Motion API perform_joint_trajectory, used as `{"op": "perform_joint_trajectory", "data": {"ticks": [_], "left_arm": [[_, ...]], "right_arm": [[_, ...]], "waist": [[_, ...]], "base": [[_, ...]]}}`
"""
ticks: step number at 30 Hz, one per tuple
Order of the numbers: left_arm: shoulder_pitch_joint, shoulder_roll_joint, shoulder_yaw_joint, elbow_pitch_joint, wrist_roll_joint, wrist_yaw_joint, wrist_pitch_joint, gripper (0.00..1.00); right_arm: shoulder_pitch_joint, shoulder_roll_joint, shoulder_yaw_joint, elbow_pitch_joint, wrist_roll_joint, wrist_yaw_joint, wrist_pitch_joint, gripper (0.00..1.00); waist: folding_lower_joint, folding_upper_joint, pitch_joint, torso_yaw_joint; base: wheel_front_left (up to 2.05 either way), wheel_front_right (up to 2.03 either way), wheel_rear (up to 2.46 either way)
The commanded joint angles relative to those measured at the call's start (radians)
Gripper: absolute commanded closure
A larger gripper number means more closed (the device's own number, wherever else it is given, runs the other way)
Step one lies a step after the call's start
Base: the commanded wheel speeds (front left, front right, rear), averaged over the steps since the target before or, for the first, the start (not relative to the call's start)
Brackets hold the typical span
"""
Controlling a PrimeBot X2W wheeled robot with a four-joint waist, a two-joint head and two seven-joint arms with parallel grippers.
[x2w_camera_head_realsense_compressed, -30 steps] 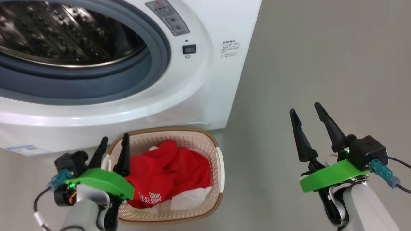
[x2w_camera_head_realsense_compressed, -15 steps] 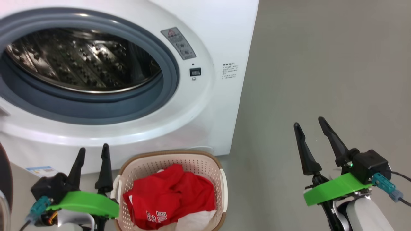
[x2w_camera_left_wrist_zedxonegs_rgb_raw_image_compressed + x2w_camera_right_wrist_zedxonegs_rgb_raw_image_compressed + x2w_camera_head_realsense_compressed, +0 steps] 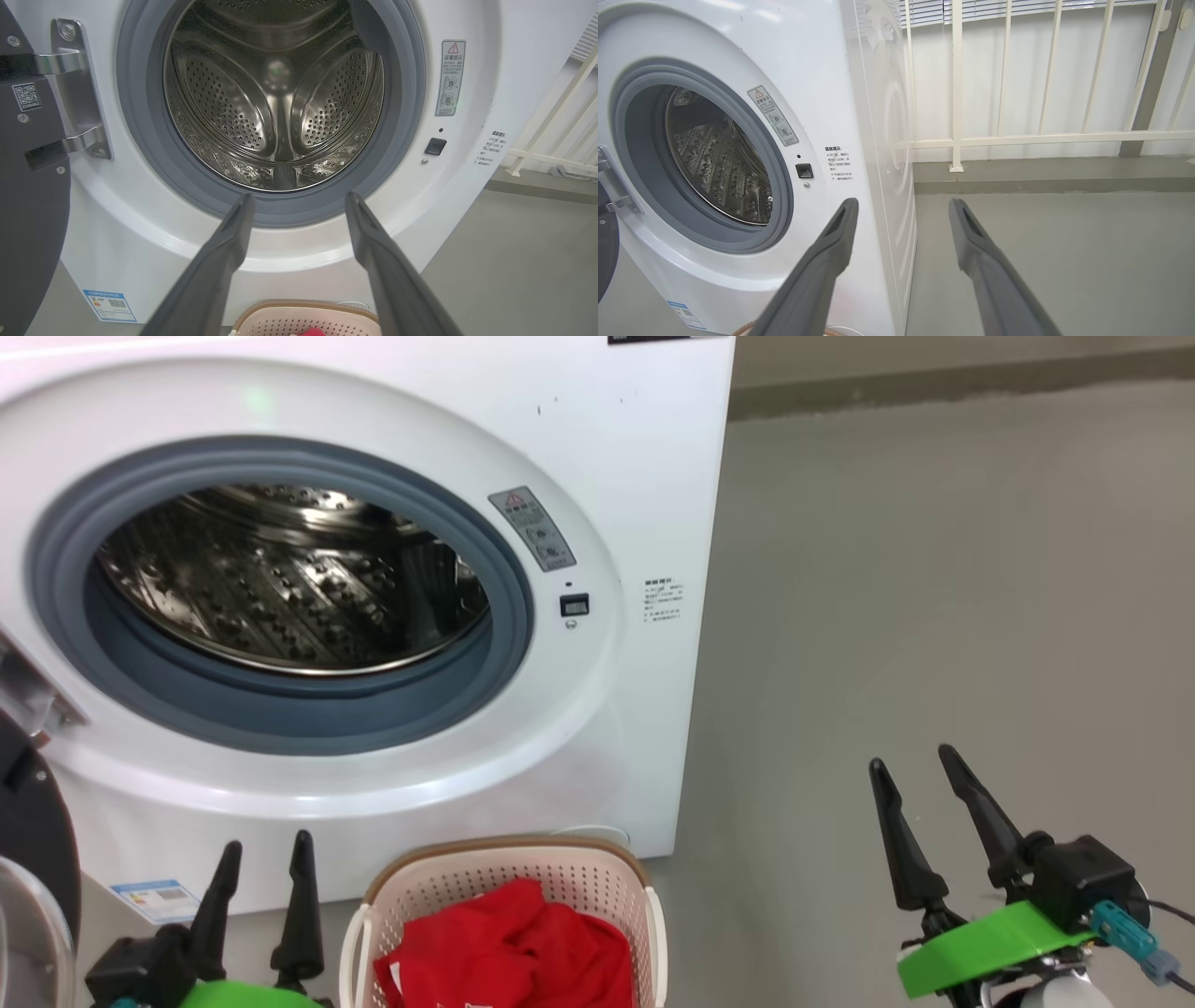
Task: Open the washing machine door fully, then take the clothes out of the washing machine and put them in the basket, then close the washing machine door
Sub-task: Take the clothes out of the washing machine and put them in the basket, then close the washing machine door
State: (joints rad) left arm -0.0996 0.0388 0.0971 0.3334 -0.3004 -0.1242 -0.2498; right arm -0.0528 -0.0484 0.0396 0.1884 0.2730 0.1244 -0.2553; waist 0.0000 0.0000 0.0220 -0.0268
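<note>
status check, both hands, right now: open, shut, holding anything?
Left hand: open, holding nothing.
Right hand: open, holding nothing.

All three cameras face the washing machine (image 3: 644,457).

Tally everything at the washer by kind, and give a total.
Washing machine: 1
Washing machine door: 1
Basket: 1
Heap of red clothes: 1
End effectors: 2 (left end effector, right end effector)
Total: 6
</note>
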Motion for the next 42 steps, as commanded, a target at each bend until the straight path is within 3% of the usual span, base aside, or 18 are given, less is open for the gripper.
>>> {"op": "perform_joint_trajectory", "data": {"ticks": [1, 13, 32, 42], "left_arm": [[-0.003, 0.012, 0.030, -0.033, -0.001, -0.005, -0.012, 0.00], [0.069, 0.012, -0.012, -0.060, -0.009, -0.006, -0.012, 0.00], [0.081, 0.011, 0.001, -0.069, -0.030, 0.009, -0.012, 0.00], [0.085, 0.013, 0.012, -0.108, 0.036, 0.006, -0.012, 0.00]], "right_arm": [[-0.006, -0.002, 0.012, -0.031, -0.002, 0.006, -0.006, 0.00], [0.072, -0.002, -0.017, -0.049, -0.008, 0.006, -0.006, 0.00], [0.080, -0.002, -0.015, -0.046, -0.003, 0.006, -0.006, 0.00], [0.077, -0.002, -0.019, -0.038, -0.002, 0.006, -0.006, 0.00]], "waist": [[0.0000, 0.0000, -0.026, 0.009], [0.0000, 0.0000, -0.086, 0.026], [0.0000, 0.0000, -0.080, 0.033], [0.0000, 0.0000, -0.079, 0.024]], "base": [[0.00, 0.00, 0.00], [0.00, 0.00, 0.00], [0.00, 0.00, 0.00], [0.00, 0.00, 0.00]]}}
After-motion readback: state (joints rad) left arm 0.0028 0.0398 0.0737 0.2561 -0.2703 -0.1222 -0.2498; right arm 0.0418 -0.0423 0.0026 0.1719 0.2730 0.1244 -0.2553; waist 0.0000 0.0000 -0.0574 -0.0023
